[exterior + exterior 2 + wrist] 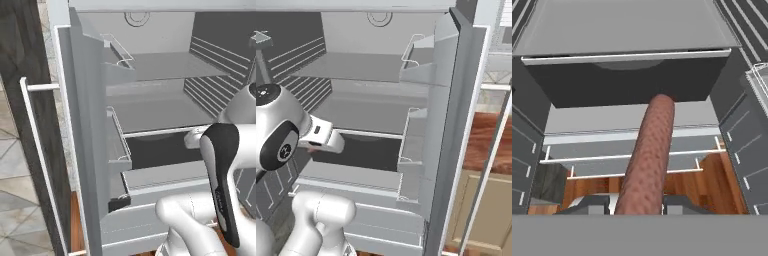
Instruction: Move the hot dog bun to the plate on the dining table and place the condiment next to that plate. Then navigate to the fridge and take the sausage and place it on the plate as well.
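**Sausage in the claw, fridge standing open**

The slender reddish-brown sausage (648, 160) sits clamped between the two dark finger tips of the gripper (636, 204) in the hand view. Its long axis runs along the line of the hand: the near end is wedged low between the fingers, the far rounded end points away toward the dark gap under a grey shelf edge, leaning slightly to the right of that view. Skin looks pebbled.

The tall silver-grey fridge (150, 65) is open in both base views, grey inner shelves in tiers, door racks (119, 150) on the swung-out door, long vertical bar handle (37, 165) at the door's outer edge. The white arm reaches in front of the lower shelves. Reddish-brown wood flooring (712, 180) shows beyond the sausage, below the grey shelf rails.
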